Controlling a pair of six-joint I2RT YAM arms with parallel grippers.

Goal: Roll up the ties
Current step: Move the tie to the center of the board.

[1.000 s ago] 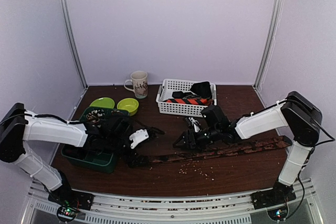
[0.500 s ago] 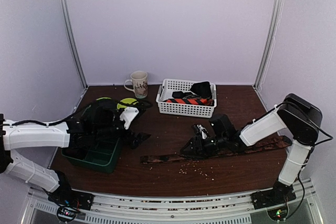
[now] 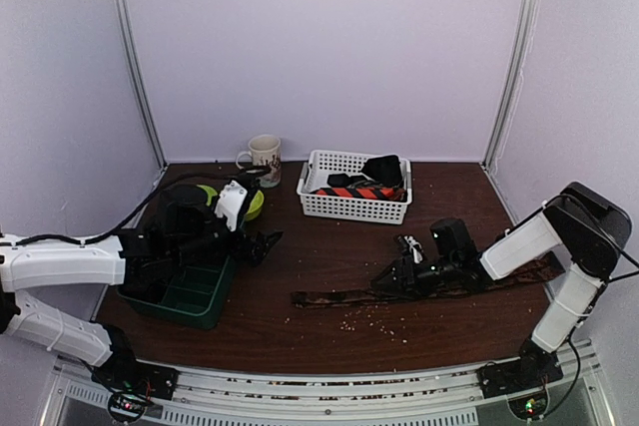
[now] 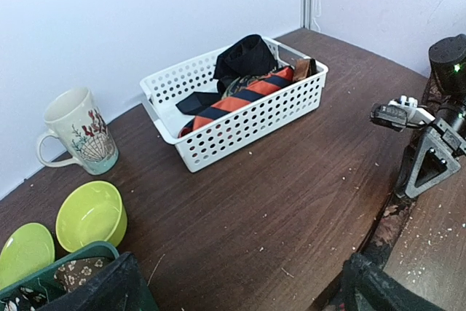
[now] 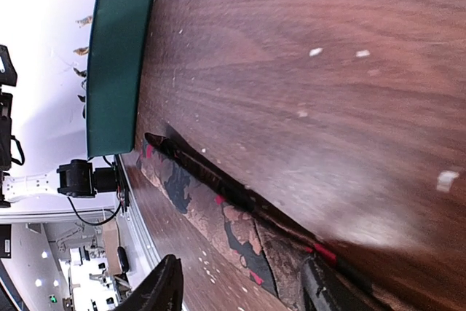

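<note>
One brown-patterned tie [image 3: 344, 296] flat along the counter [image 3: 250, 338], right claw [image 3: 392, 274] down on it, jaws part-spread astride the fabric (grip cannot be confirmed), left claw [image 3: 262, 244] released wide, empty, beside the green bin [image 3: 190, 301], striped tie [image 3: 367, 190] in the white basket [image 3: 349, 209].

Top view high, looking rearward; wrist views low, close, sharing table [image 4: 291, 202].

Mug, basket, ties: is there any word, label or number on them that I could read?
None can be read.
The mug bears only a shell-and-coral picture, blurred in the top view.
The white basket and the striped tie in it show no lettering.
</note>
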